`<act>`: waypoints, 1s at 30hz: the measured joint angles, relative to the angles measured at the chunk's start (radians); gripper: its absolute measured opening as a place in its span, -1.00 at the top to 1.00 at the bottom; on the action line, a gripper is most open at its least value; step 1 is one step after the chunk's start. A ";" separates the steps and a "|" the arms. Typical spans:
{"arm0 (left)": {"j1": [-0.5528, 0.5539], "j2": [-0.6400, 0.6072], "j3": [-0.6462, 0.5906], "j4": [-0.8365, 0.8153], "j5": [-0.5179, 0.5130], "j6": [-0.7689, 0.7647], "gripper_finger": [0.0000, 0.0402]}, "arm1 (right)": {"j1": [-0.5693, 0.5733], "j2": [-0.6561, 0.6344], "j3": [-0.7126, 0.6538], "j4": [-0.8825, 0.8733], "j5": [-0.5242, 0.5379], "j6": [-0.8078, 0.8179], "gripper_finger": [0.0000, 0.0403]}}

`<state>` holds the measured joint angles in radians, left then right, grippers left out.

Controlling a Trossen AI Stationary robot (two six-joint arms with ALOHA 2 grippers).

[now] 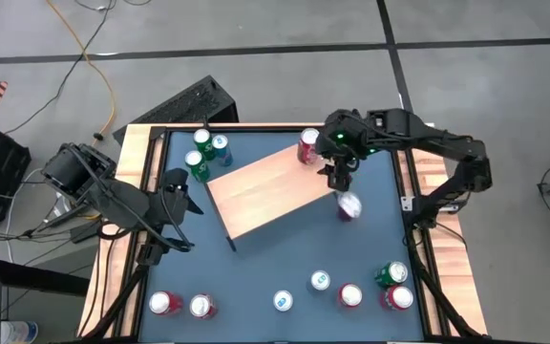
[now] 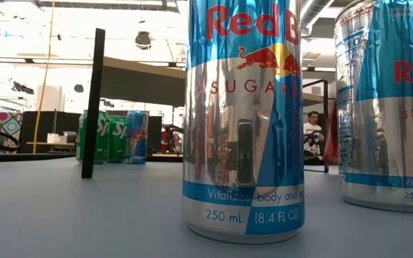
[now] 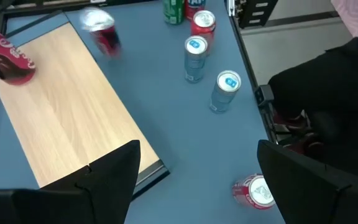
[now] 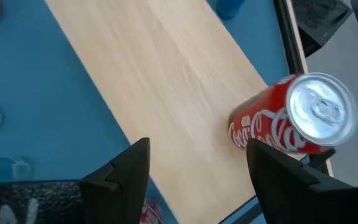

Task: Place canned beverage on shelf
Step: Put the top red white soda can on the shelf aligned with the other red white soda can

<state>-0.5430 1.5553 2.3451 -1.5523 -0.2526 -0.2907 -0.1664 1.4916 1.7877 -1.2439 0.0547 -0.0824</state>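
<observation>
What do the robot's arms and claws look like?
Both arms are dark, made of jointed links. The right arm shows a small green light near its wrist. Each gripper, left gripper and right gripper, has two flat black fingers.

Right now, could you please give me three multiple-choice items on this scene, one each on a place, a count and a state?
1. Where is the Coca-Cola can?
A. on the shelf, at its edge
B. on the floor
C. under the board

2. How many cans stand grouped beside the shelf's left end?
A. one
B. three
C. six

3. The right gripper is:
A. shut on a can
B. open and empty
C. out of view

Answers:
1. A, the red can rests on the light wood.
2. B, two green cans and one blue can stand there.
3. B, its fingers stand apart with only board between them.
</observation>
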 joint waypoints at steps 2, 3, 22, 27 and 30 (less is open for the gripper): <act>0.000 0.000 0.000 -0.001 -0.010 -0.010 -0.54 | 0.020 -0.032 0.006 -0.015 0.000 0.028 -0.23; 0.000 0.000 0.000 -0.001 -0.019 -0.011 -0.54 | 0.033 -0.051 0.006 -0.018 0.000 0.043 -0.23; 0.000 0.000 -0.011 -0.006 -0.048 -0.010 -0.54 | 0.360 -0.212 -0.415 -0.258 0.213 0.508 -0.24; 0.000 0.000 -0.031 -0.010 -0.048 -0.009 -0.54 | 0.381 -0.200 -0.470 -0.170 0.204 0.504 -0.33; 0.000 0.001 -0.039 -0.008 -0.048 -0.006 -0.54 | 0.378 -0.173 -0.470 -0.173 0.205 0.502 -0.46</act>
<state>-0.5430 1.5559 2.3058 -1.5607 -0.3004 -0.2967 0.2115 1.3188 1.3172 -1.4165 0.2594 0.4195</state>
